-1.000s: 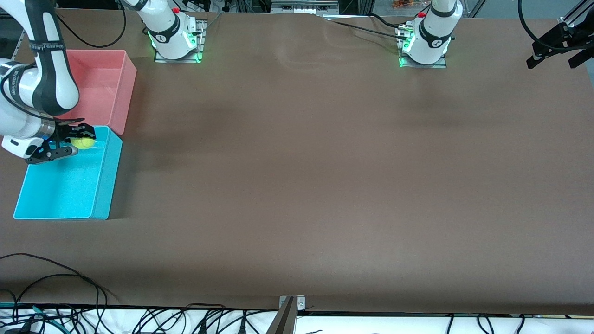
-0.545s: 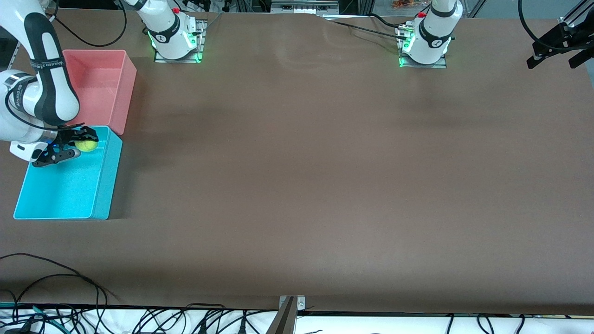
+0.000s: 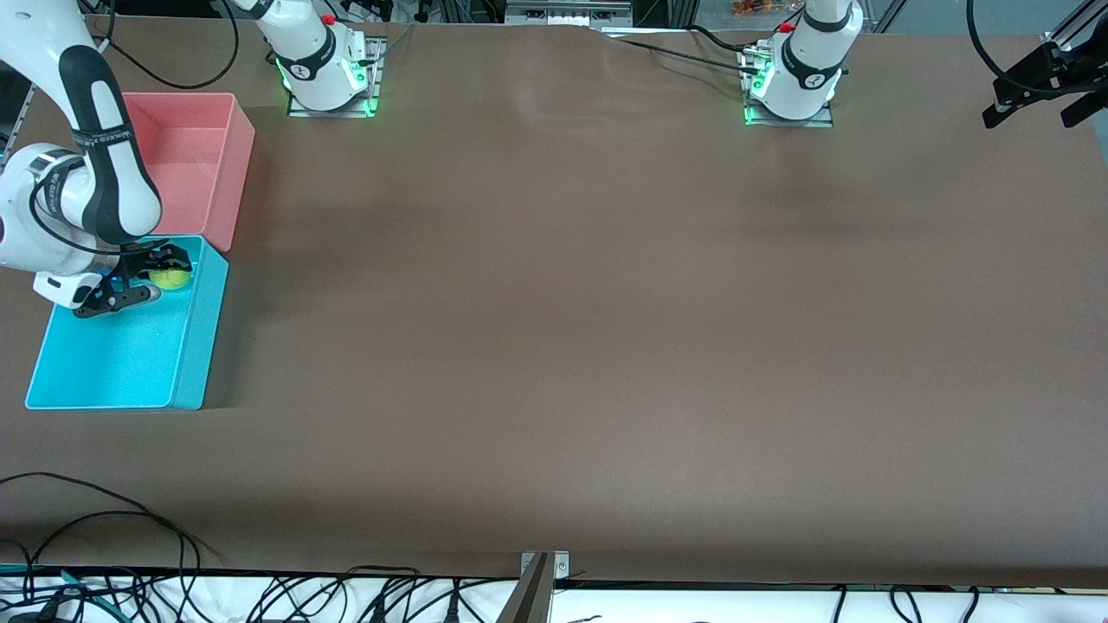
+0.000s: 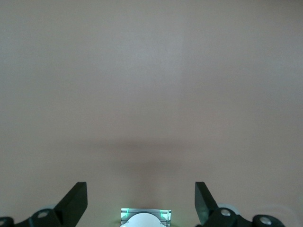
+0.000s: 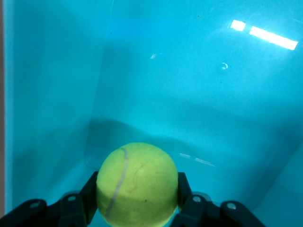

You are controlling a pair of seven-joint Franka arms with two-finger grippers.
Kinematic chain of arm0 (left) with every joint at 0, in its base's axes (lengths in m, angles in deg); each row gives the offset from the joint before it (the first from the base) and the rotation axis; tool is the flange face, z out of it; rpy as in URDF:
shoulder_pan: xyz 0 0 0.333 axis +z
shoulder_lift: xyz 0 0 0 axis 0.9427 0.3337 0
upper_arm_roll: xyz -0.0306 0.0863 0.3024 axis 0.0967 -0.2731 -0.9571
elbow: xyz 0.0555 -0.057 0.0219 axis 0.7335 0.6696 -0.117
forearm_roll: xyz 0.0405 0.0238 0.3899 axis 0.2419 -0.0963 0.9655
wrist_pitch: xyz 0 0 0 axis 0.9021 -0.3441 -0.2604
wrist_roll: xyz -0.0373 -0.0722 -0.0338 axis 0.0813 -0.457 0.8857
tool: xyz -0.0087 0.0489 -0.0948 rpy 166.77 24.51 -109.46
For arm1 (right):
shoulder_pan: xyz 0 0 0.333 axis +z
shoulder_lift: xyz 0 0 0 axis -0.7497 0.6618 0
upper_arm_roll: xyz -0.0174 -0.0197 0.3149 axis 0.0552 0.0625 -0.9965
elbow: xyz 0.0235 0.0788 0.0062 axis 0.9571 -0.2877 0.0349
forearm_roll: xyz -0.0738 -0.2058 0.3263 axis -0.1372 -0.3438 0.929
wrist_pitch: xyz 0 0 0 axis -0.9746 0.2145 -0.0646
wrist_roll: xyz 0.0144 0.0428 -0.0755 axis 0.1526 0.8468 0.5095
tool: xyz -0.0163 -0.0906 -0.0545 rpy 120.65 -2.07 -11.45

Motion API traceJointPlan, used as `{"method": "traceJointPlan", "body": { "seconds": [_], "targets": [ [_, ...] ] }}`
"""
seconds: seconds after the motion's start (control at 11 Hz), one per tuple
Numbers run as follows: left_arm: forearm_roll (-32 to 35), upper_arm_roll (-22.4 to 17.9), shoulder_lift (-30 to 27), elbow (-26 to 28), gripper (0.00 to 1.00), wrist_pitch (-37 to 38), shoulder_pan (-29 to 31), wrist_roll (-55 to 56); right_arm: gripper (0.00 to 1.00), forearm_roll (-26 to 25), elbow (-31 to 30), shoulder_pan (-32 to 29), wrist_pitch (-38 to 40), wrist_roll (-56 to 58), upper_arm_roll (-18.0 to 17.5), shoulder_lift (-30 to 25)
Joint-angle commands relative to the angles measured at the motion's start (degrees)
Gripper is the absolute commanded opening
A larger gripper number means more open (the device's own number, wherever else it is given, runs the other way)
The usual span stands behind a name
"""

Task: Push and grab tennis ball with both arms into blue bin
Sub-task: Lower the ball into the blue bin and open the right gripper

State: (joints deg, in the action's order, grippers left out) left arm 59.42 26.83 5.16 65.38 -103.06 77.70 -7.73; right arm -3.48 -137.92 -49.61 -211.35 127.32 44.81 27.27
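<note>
The tennis ball [image 3: 171, 279] is yellow-green with a pale seam. My right gripper [image 3: 164, 279] is shut on it and holds it over the blue bin [image 3: 130, 363], at the bin's end next to the pink bin. In the right wrist view the ball [image 5: 137, 183] sits between the black fingers [image 5: 90, 191], with the bin's cyan floor and walls [image 5: 189, 94] all around it. My left gripper [image 4: 141, 196] is open and empty, high over bare brown table, and shows at the top right of the front view.
A pink bin [image 3: 203, 143] stands next to the blue bin, farther from the front camera. The left arm's base [image 3: 792, 82] and the right arm's base [image 3: 329, 73] stand at the table's back edge. Cables [image 3: 104, 536] lie along the front edge.
My right gripper has moved a little lower over the blue bin and toward the left arm's end, still shut on the ball. The left arm has not moved.
</note>
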Motion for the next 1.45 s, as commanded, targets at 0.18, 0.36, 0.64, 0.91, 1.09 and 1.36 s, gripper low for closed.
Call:
{"method": "traceJointPlan", "body": {
  "seconds": [0.18,0.36,0.64,0.91,1.09,1.36],
  "targets": [
    [-0.8,0.0,0.8,-1.9,1.0,1.3,0.0,0.7,0.4,1.4,0.7,-0.5,-0.8,1.7,-0.3,1.8],
    [-0.8,-0.1,0.8,-1.9,1.0,1.3,0.0,0.7,1.0,1.5,0.9,-0.5,-0.5,2.5,-0.3,1.2],
    [-0.8,-0.1,0.9,-1.9,1.0,1.3,0.0,0.8,1.0,1.6,6.0,-0.5,8.2,2.2,-0.2,0.2],
    [-0.9,-0.1,0.9,-1.9,1.0,1.3,0.1,0.7,1.0,2.7,16.3,-0.4,22.4,0.3,-0.2,0.1],
    [-1.0,-0.1,0.9,-1.9,1.0,1.3,0.0,0.7,1.0,2.6,24.7,-0.2,32.1,-3.3,-0.2,0.2],
    [-1.3,0.1,1.0,-2.3,1.0,1.4,-0.1,0.9,1.0,2.6,34.5,-0.1,39.6,-13.9,-0.5,0.1]
  ]
}}
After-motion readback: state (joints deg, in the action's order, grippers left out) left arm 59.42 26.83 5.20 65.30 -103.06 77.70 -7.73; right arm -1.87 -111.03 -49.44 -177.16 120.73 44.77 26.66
